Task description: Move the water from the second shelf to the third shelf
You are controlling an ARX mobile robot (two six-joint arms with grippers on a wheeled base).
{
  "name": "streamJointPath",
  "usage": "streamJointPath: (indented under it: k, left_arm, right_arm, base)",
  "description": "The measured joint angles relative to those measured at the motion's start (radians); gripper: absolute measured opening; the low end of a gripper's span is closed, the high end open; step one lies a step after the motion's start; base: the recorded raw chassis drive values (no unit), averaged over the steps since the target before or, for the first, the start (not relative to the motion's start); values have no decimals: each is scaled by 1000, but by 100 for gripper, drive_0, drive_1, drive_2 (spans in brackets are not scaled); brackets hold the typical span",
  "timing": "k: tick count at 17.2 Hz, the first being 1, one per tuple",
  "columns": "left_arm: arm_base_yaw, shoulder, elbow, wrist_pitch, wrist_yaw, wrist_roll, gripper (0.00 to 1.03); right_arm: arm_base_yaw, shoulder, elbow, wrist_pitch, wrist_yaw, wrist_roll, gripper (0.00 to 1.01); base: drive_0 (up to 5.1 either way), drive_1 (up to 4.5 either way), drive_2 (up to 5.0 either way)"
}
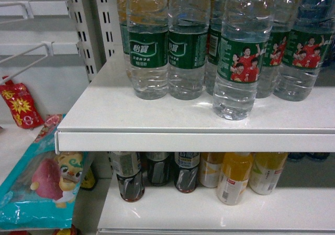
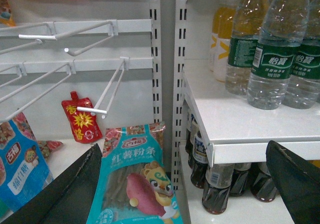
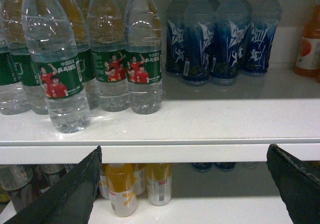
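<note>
Several bottles of water stand on the white upper shelf (image 1: 157, 117). One water bottle (image 1: 243, 57) stands forward of the row, near the shelf's front edge; its green label shows red-shirted people. The right wrist view has that bottle (image 3: 57, 74) at upper left, with the row behind it. My right gripper (image 3: 185, 147) is open and holds nothing, level with the shelf's front lip and to the right of the bottle. My left gripper (image 2: 185, 145) is open and holds nothing, off the shelf's left end, with more water (image 2: 272, 59) at upper right. Neither gripper shows in the head view.
Dark drink bottles (image 1: 131, 177) and orange juice bottles (image 1: 235, 177) fill the shelf below. Blue drink bottles (image 3: 220, 39) stand right of the water. To the left hang wire hooks (image 2: 100, 94), a teal sweet-potato noodle packet (image 1: 42, 188) and a red pouch (image 1: 21, 104), past a perforated upright (image 2: 165, 59).
</note>
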Motion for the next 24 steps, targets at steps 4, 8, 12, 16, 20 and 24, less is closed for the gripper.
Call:
streamJointPath:
  k: [4,8,12,16,20,24]
  left_arm:
    - [0,0,0,0,0,0,98]
    - [0,0,0,2,-1,0,98]
    - [0,0,0,0,0,0,98]
    - [0,0,0,0,0,0,98]
    - [0,0,0,-1,0,1,98]
    - [0,0,0,-5,0,0,98]
  right_arm:
    - [0,0,0,0,0,0,98]
    - [0,0,0,3,1,0,98]
    - [0,0,0,1,0,0,98]
    - [0,0,0,0,0,-1,98]
    - [0,0,0,0,0,-3,98]
    - [0,0,0,-3,0,-3,98]
  base:
    - [0,0,0]
    - [0,0,0]
    - [0,0,0]
    - [0,0,0]
    - [0,0,0]
    - [0,0,0]
